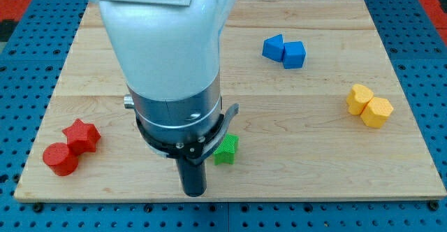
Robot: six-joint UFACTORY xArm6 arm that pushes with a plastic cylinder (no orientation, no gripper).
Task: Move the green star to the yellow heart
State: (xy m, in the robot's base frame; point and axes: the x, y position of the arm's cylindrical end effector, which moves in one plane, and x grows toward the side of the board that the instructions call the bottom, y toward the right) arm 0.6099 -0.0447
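The tabletop is pale wood, smooth, with visible grain and plank seams. The arm's housing above the tool looks like glossy white plastic over a brushed metal collar. The green star beside the tool appears matt.

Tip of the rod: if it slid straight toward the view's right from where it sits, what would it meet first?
Most likely nothing; the green block is just up-right of my tip. It should pass just below it; depth is unclear. Beyond that, bare board.
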